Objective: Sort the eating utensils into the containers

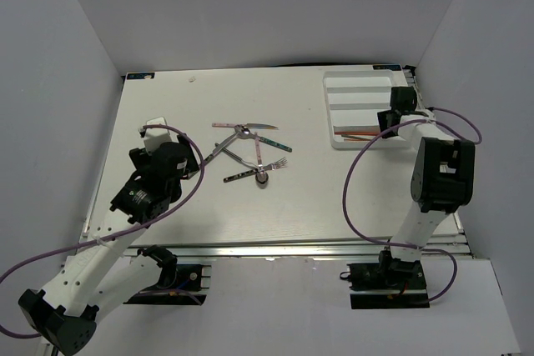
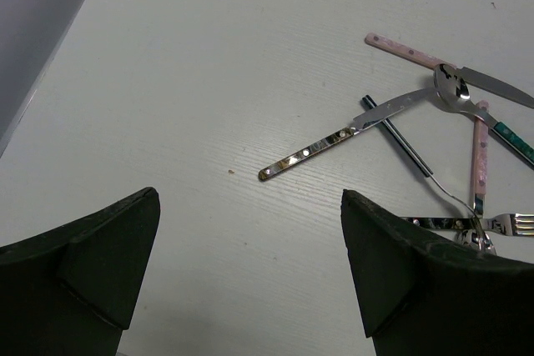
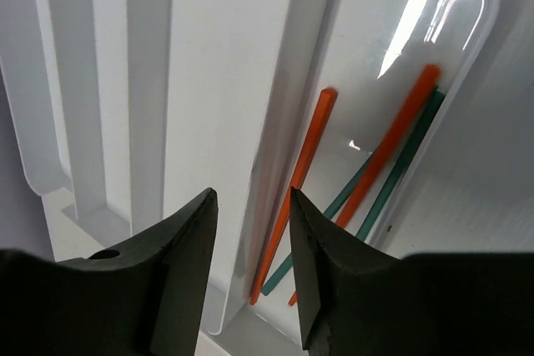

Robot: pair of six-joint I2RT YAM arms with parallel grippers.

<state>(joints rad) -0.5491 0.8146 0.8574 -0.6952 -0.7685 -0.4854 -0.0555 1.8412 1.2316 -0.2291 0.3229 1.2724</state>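
Several silver utensils [image 1: 250, 152] lie in a loose crossed pile at the table's middle. In the left wrist view I see a silver-handled knife [image 2: 334, 141], a spoon [image 2: 450, 89], a pink-handled knife [image 2: 417, 54], a dark stick [image 2: 396, 135] and a fork [image 2: 501, 223]. My left gripper [image 2: 250, 193] is open and empty, above bare table to the left of the pile [image 1: 158, 135]. The white tray [image 1: 359, 81] stands at the back right. Orange sticks [image 3: 304, 172] and green sticks [image 3: 409, 156] lie in its nearest compartment. My right gripper [image 3: 252, 198] is open and empty above that compartment's divider [image 1: 385, 120].
White walls close the table on the left, back and right. The tray's other compartments [image 3: 108, 81] show nothing in them. Purple cables hang from both arms [image 1: 355, 181].
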